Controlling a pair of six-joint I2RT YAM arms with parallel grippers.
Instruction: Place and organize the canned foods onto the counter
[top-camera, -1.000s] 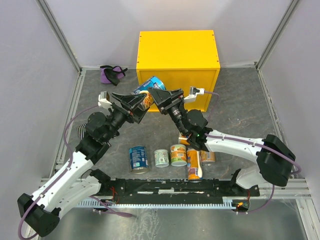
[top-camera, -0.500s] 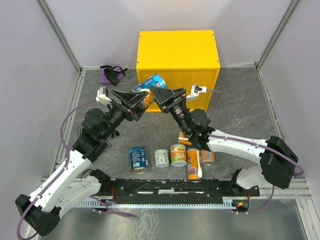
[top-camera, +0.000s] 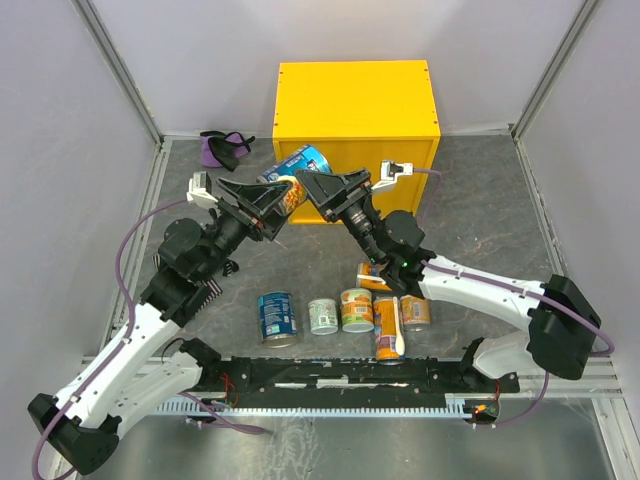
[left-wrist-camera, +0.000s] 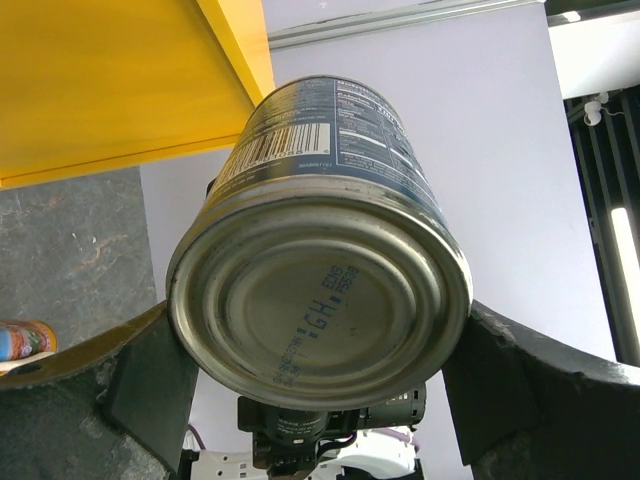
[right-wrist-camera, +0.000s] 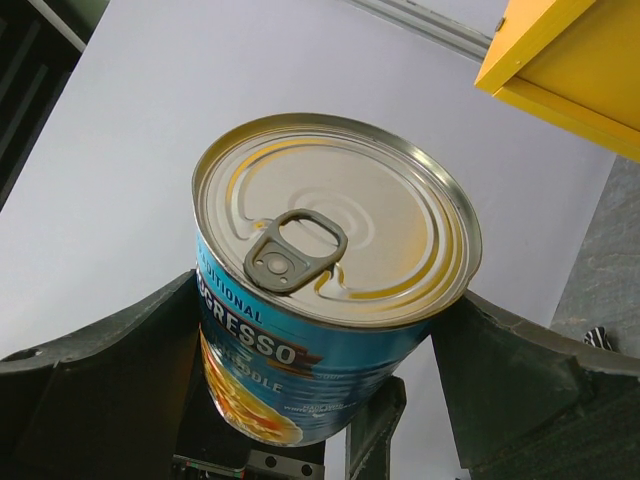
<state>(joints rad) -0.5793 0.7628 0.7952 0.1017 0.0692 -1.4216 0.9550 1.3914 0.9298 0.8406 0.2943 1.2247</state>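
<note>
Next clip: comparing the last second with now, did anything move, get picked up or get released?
Both arms carried the blue can slightly up and toward the yellow box. No grip changed: the left tool and the right tool both still appear clamped on the can, near opposite ends. The cans on the table and the purple cloth stayed put.

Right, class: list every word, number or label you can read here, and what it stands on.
"ITIONAL", cut off: blue can, side label.
"RESSO", cut off: same label.
"OODLE", cut off: same label.
"GH", then blurred digits: stamped on its underside.
Nutrition panel, barcode, other cans: too small to read.
</note>
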